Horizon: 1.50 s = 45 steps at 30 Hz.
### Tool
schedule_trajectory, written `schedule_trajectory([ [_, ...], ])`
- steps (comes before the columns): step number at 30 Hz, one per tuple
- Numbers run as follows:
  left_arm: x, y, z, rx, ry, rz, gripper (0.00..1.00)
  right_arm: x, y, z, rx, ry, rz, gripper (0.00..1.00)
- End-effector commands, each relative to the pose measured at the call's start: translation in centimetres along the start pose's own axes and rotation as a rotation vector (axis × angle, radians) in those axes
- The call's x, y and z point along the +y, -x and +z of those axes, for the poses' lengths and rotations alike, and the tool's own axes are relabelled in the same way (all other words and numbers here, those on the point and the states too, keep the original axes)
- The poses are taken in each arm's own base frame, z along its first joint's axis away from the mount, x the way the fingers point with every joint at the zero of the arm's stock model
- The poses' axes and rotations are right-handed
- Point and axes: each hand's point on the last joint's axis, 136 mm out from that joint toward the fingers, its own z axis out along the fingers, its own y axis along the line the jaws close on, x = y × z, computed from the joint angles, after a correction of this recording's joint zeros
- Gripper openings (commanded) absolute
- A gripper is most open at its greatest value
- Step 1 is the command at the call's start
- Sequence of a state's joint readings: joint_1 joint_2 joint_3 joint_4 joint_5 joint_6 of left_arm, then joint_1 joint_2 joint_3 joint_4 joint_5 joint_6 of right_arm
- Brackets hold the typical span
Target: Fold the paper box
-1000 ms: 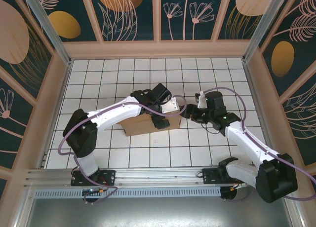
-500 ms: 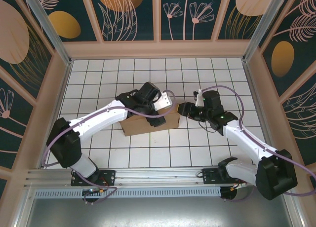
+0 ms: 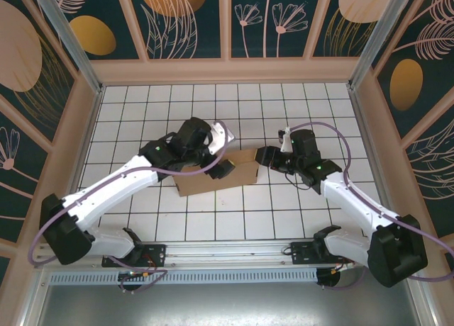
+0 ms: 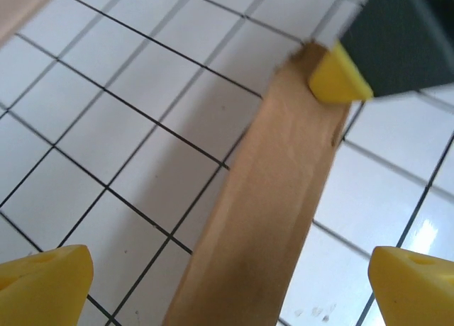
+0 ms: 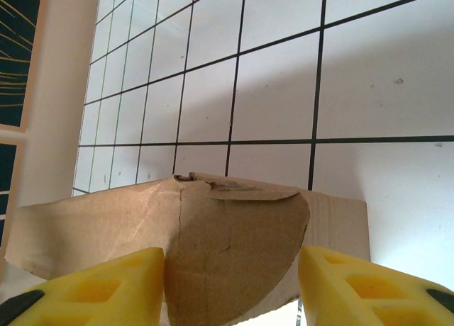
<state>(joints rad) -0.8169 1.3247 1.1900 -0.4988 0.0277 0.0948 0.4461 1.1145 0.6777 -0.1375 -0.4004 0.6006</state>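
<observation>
The paper box is brown cardboard, standing partly folded on the white tiled floor mid-table. My left gripper hovers over its top edge. In the left wrist view, its yellow fingertips stand wide apart, open, with a cardboard wall edge running between them. My right gripper is at the box's right end. The right wrist view has it open, a rounded flap between its pads. One right finger touches the far end of that wall edge.
Wooden rails and patterned panels wall in the tiled floor on the back and both sides. A metal rail carries both arm bases at the near edge. Bare tiles lie behind and in front of the box.
My left arm has swung to the left and its gripper has drawn back leftward along the box top. The right gripper has stayed at the box's right end.
</observation>
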Motion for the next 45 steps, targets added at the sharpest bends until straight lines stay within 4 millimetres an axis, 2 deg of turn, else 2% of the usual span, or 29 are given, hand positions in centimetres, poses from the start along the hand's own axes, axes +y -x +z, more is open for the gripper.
schedule_trajectory([
  [1, 2.8, 2.6, -3.1, -0.149, 0.137, -0.317, 0.99, -4.3, -2.9, 0.1, 0.060, -0.174, 0.055, 0.51],
  [4, 3.7, 2.2, -5.2, -0.194, 0.161, -0.545, 0.99, -4.4, -2.9, -0.1, 0.051, -0.185, 0.047, 0.51],
  [12, 5.8, -4.1, -9.6, -0.236, 0.254, -1.004, 0.99, -4.2, -4.0, 0.1, 0.055, -0.203, 0.026, 0.51],
  [17, 6.8, -8.8, -10.5, -0.214, 0.314, -1.140, 0.99, -4.5, -4.2, 0.1, 0.047, -0.227, 0.015, 0.51],
  [20, 7.0, -10.4, -10.5, -0.195, 0.328, -1.201, 0.99, -4.5, -4.2, 0.1, 0.046, -0.232, 0.011, 0.51],
  [23, 6.9, -10.6, -10.4, -0.198, 0.306, -1.245, 0.99, -4.4, -4.8, 0.3, 0.061, -0.227, 0.000, 0.51],
  [30, 4.7, -9.5, -9.4, -0.173, 0.140, -1.368, 0.99, -4.7, -5.0, 0.3, 0.062, -0.238, -0.005, 0.51],
  [32, 4.6, -9.7, -9.5, -0.149, 0.149, -1.390, 0.98, -4.8, -5.0, 0.3, 0.062, -0.241, -0.003, 0.51],
  [36, 4.4, -11.2, -9.8, -0.049, 0.222, -1.417, 0.99, -4.9, -5.1, 0.4, 0.063, -0.240, 0.000, 0.51],
  [38, 3.9, -11.2, -9.9, -0.035, 0.193, -1.433, 0.98, -5.0, -5.1, 0.4, 0.062, -0.242, -0.002, 0.51],
  [41, 4.1, -11.1, -10.6, -0.048, 0.207, -1.441, 0.98, -5.1, -5.3, 0.6, 0.066, -0.240, 0.002, 0.51],
  [45, 3.4, -11.5, -9.7, -0.020, 0.172, -1.457, 0.99, -5.3, -5.3, 0.8, 0.069, -0.244, 0.005, 0.51],
])
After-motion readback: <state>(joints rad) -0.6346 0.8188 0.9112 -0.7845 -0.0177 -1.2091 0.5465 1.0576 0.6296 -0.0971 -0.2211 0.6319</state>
